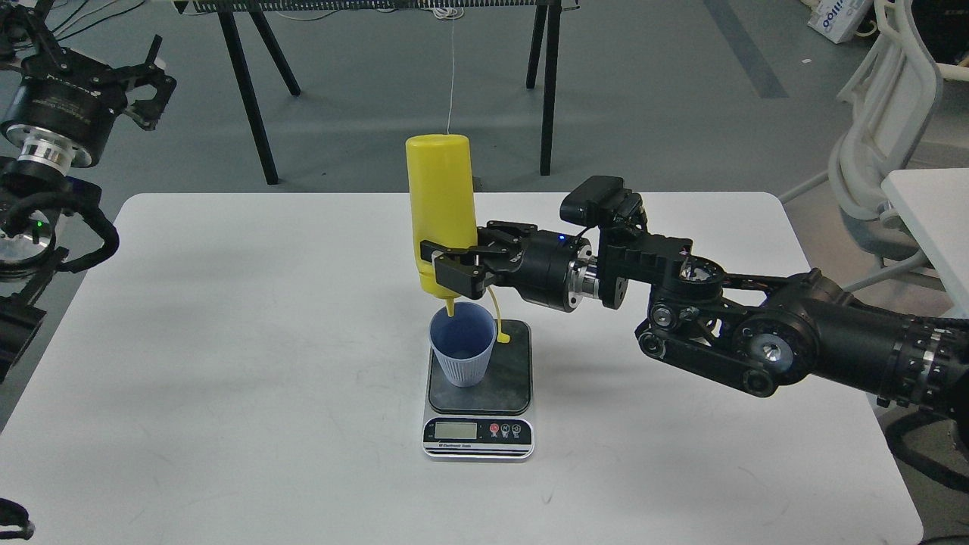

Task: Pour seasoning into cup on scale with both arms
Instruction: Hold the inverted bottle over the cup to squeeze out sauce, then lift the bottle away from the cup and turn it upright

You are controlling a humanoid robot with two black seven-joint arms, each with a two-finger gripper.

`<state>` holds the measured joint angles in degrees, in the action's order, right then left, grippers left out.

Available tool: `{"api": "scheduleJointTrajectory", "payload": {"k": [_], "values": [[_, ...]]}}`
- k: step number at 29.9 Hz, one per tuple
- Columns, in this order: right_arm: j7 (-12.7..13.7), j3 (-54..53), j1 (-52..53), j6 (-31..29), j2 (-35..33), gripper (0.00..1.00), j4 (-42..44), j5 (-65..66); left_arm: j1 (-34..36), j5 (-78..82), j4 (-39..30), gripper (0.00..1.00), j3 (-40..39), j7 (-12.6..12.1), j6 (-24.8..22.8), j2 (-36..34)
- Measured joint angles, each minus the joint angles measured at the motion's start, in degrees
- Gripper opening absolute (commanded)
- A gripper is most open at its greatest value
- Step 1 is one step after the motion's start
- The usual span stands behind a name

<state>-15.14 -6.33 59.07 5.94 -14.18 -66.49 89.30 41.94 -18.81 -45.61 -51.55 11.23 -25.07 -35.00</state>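
The yellow seasoning bottle (440, 204) hangs upside down, nozzle pointing down just over the mouth of the light-blue ribbed cup (462, 354). The cup stands on the left part of the scale (500, 378) with its dark plate and silver front strip. My right gripper (453, 270) is shut on the bottle's lower end near the nozzle. The small cap dangles on its tether beside the cup's right rim. My left gripper (151, 72) is up at the far left, off the table, open and empty.
The white table (227, 341) carries only the scale and cup. My right arm (757, 333) stretches across the table's right half. Black table legs (250, 98) stand on the floor behind. A white chair (878, 159) and another table stand at the right.
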Motion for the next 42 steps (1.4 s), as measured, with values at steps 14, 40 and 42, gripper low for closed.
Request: {"api": "scheduleJointTrajectory", "payload": {"k": [14, 40, 42], "values": [[-1.1, 1.7, -0.1, 1.8, 1.3, 0.28, 2.5, 4.4, 0.0, 0.0, -0.7, 1.00, 0.0, -0.1, 0.0, -0.1], [-1.2, -12.7, -2.9, -5.9, -24.1, 0.28, -13.3, -41.3, 1.8, 0.2, -1.2, 1.00, -0.4, -0.2, -0.1, -0.4], [-1.2, -15.0, -4.6, -7.4, -25.9, 0.28, -13.5, -46.0, 1.9, 0.2, -1.2, 1.00, -0.2, -0.2, -0.1, -0.4]]}}
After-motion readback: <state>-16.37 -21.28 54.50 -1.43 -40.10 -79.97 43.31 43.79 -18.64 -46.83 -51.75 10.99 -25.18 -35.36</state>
